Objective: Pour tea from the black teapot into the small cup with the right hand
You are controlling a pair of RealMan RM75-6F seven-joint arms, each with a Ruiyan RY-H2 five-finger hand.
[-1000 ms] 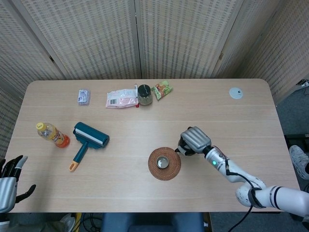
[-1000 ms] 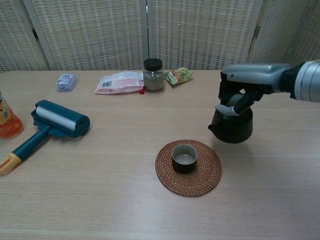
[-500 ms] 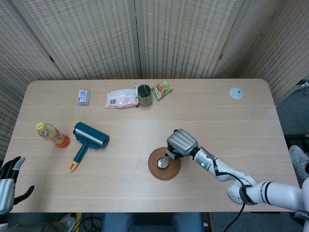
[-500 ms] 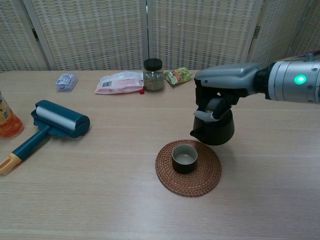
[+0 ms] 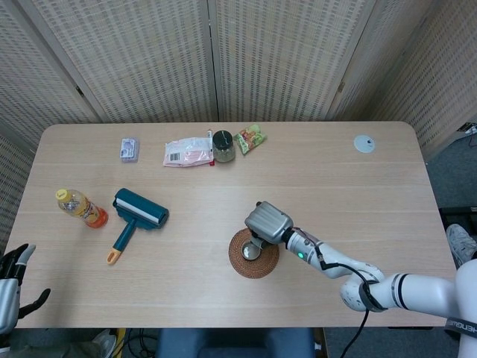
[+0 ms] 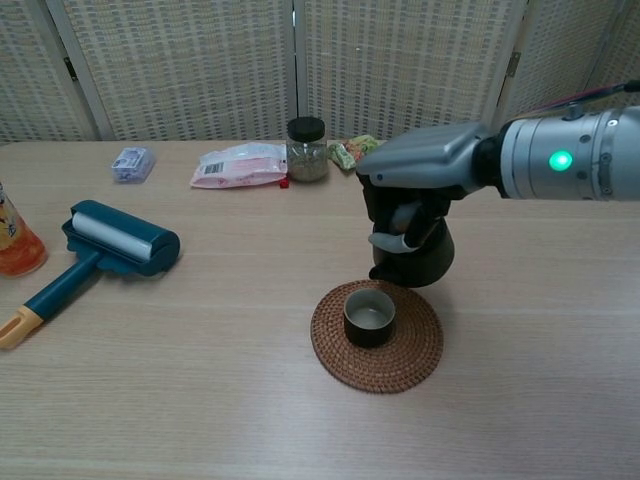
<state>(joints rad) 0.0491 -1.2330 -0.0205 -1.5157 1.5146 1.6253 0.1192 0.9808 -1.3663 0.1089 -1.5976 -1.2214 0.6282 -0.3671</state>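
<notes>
1. right hand (image 6: 412, 190) has carried the black teapot (image 6: 415, 258) left across the desk (image 6: 200, 380), gripping its handle.
2. pot's now hanging just behind the small cup (image 6: 369, 316) on its woven coaster (image 6: 410, 350), so tipping looks next.
3. left hand (image 5: 9, 280) idle, fingers apart.

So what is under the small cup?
A round woven coaster lies under the cup; its rim shows all around. The part directly beneath the cup is covered.

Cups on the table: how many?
1. The small cup sits in the middle of the woven coaster, just under the black teapot held by the right hand. None look hidden.
</notes>
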